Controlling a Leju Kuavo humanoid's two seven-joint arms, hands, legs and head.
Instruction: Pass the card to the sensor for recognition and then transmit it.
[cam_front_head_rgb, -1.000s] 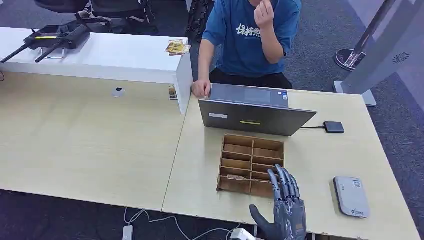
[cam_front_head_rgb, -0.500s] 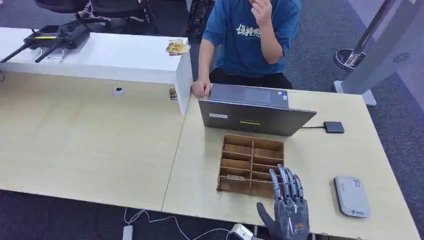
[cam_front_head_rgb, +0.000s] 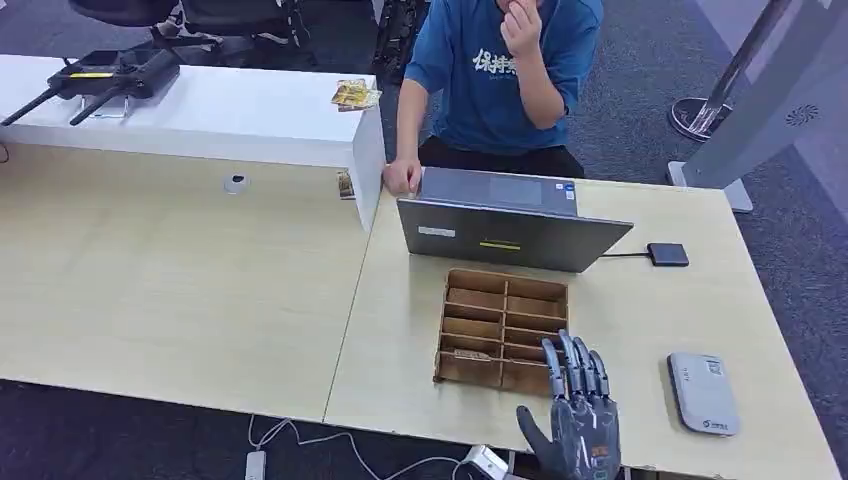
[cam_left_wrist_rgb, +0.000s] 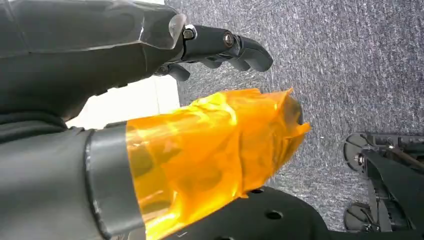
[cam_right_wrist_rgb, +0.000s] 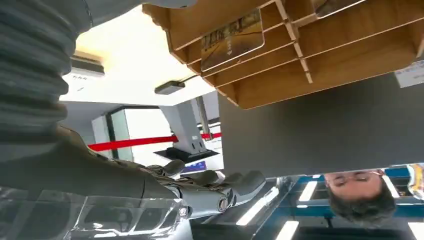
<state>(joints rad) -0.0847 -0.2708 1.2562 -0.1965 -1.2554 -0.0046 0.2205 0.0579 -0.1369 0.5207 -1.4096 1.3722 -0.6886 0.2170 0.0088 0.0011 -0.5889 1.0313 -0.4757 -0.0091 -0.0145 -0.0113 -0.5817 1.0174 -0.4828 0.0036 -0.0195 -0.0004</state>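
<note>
A wooden divided tray (cam_front_head_rgb: 505, 288) stands in front of the laptop, and a card (cam_front_head_rgb: 458, 353) lies in one of its near left slots. The right wrist view shows that card (cam_right_wrist_rgb: 232, 38) close up inside the tray (cam_right_wrist_rgb: 320, 65). My right hand (cam_front_head_rgb: 578, 412) hovers at the tray's near right corner with its fingers (cam_right_wrist_rgb: 220, 186) stretched out and apart, holding nothing. The grey-white card sensor (cam_front_head_rgb: 703, 392) lies flat on the table to the right of that hand. My left hand (cam_left_wrist_rgb: 220, 47) hangs over grey carpet, with fingers extended, an orange-taped thumb (cam_left_wrist_rgb: 215, 150) and nothing in it.
A half-open grey laptop (cam_front_head_rgb: 510, 232) stands behind the tray, with a small black adapter (cam_front_head_rgb: 667, 254) to its right. A person in a blue shirt (cam_front_head_rgb: 500, 80) sits behind the laptop with one hand on the table. A raised white shelf (cam_front_head_rgb: 250, 115) runs along the back left.
My right hand has drifted a little to the right and back toward the table's near edge. The tray, card and sensor have not moved.
</note>
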